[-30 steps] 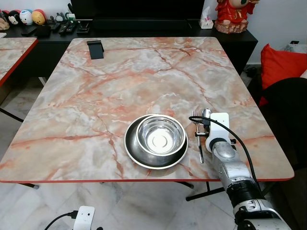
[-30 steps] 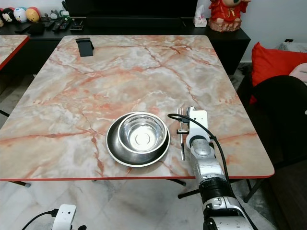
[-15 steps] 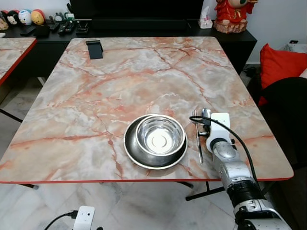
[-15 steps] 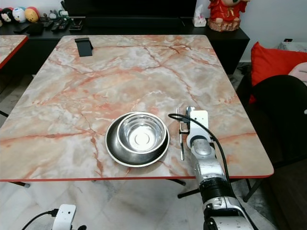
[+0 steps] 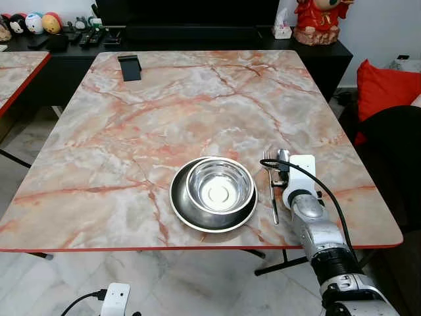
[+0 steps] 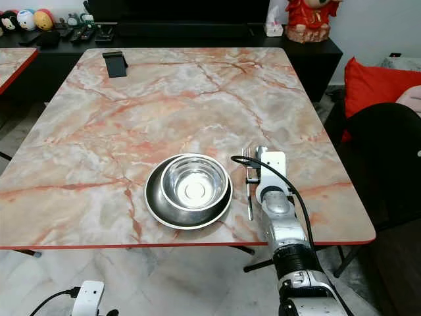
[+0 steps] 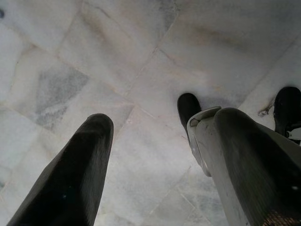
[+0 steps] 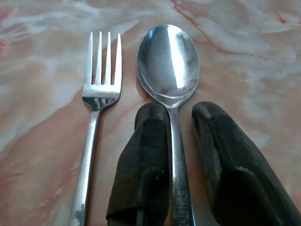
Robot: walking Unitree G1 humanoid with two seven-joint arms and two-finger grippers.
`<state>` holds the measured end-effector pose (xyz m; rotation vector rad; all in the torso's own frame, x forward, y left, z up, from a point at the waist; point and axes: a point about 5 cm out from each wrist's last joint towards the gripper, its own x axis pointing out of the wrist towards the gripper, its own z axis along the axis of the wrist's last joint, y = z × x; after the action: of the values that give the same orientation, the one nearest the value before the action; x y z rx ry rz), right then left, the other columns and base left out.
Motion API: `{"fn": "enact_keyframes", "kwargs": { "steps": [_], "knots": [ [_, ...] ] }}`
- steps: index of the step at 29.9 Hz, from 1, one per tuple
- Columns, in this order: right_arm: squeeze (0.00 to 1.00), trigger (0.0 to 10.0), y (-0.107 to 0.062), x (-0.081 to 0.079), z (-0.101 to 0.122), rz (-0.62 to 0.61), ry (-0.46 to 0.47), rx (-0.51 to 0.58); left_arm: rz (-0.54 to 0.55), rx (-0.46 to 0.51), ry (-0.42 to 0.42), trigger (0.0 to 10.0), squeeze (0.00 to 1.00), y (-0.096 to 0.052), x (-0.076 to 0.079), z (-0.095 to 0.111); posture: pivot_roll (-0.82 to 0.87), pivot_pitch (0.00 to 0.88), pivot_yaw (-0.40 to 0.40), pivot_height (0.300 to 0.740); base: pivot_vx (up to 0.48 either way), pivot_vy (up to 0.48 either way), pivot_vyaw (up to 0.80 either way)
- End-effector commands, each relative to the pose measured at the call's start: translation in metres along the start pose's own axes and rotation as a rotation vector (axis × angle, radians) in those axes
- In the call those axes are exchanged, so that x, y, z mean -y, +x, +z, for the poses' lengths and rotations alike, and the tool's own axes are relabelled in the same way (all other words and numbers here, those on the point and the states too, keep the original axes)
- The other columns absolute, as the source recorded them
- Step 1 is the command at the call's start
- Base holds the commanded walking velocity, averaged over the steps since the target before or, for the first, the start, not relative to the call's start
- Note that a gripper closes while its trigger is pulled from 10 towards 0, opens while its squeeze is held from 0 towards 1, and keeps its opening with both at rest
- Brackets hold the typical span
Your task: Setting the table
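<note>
Two eye views first: marble table [image 5: 164, 112], steel bowl [image 5: 220, 185] nested in steel plate [image 5: 184, 207] near the front edge. Just right of the plate, fork [image 5: 267, 158] and spoon [image 5: 283, 156] lying side by side, handles toward the robot. Right gripper [image 5: 281, 172] down over the spoon's handle, silver arm reaching in from the front edge. Black stand [image 5: 131, 67] at the far left corner of the table; red cushion [image 5: 385, 85] off to the right.

Left wrist view: left gripper [image 7: 155, 155] hanging over pale floor tiles [image 7: 117, 56], fingers [image 7: 75, 174] spread well apart, holding nothing.

Right wrist view: fingers [image 8: 143, 155] narrowly parted, one on each side of the spoon's handle; cannot tell whether actually pressing on it. Spoon bowl up on the marble, fork just beside it, apart from the fingers.
</note>
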<state>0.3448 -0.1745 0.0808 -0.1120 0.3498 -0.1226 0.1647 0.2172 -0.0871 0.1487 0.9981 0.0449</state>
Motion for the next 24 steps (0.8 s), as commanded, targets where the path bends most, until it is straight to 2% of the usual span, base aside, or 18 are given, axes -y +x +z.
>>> {"fn": "enact_keyframes", "kwargs": {
  "steps": [1, 18, 24],
  "knots": [
    [0.00, 10.0, 0.000, -0.002, 0.003, 0.003, 0.019, 0.010, -0.001, -0.024, -0.006, 10.0, 0.00, -0.001, 0.000, -0.006, -0.06, 0.062, -0.004, 0.740, 0.000, 0.000, 0.00],
    [0.00, 10.0, 0.000, 0.004, 0.010, -0.039, 0.033, 0.048, -0.003, -0.024, -0.009, 10.0, 0.00, -0.001, 0.000, -0.006, -0.06, 0.063, -0.003, 0.740, 0.000, 0.000, 0.00],
    [0.00, 10.0, -0.001, 0.006, 0.017, -0.057, 0.062, 0.101, 0.000, -0.024, -0.009, 10.0, 0.00, -0.001, 0.000, -0.006, -0.06, 0.063, -0.003, 0.740, 0.000, 0.000, 0.00]
  ]
}}
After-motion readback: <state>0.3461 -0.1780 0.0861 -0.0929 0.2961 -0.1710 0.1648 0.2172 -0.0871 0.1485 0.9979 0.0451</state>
